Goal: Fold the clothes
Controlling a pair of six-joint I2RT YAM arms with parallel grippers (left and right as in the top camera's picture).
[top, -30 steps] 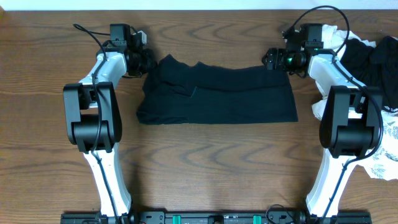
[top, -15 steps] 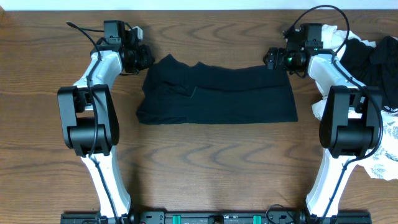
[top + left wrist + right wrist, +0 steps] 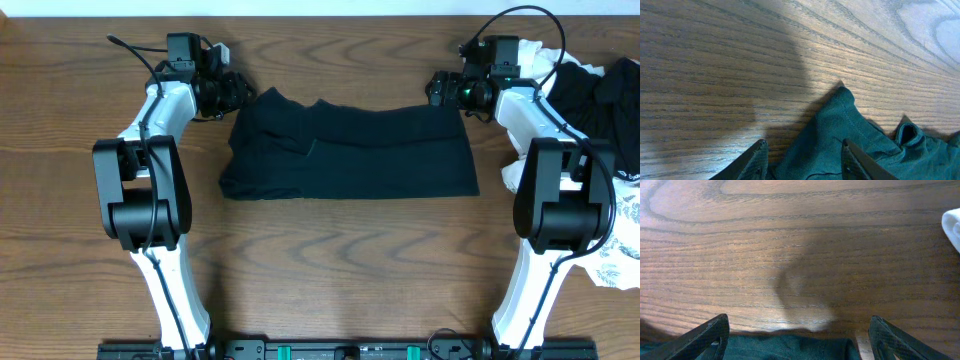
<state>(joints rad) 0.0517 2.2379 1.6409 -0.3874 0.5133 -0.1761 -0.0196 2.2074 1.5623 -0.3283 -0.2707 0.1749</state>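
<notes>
A dark teal garment (image 3: pixel 350 150) lies folded into a wide band across the middle of the wooden table. My left gripper (image 3: pixel 237 95) is open at the garment's far left corner; in the left wrist view the fingers (image 3: pixel 802 159) straddle the cloth corner (image 3: pixel 840 130). My right gripper (image 3: pixel 440 90) is open at the far right corner; in the right wrist view the wide-open fingers (image 3: pixel 797 340) frame the garment's edge (image 3: pixel 785 347) at the bottom.
A pile of other clothes, black (image 3: pixel 600 95) and white patterned (image 3: pixel 615 240), lies at the right side of the table. A white cloth corner (image 3: pixel 952 225) shows in the right wrist view.
The left gripper has opened partway since a second ago. The right gripper moved slightly toward the far edge of the table. The garment has not moved.
</notes>
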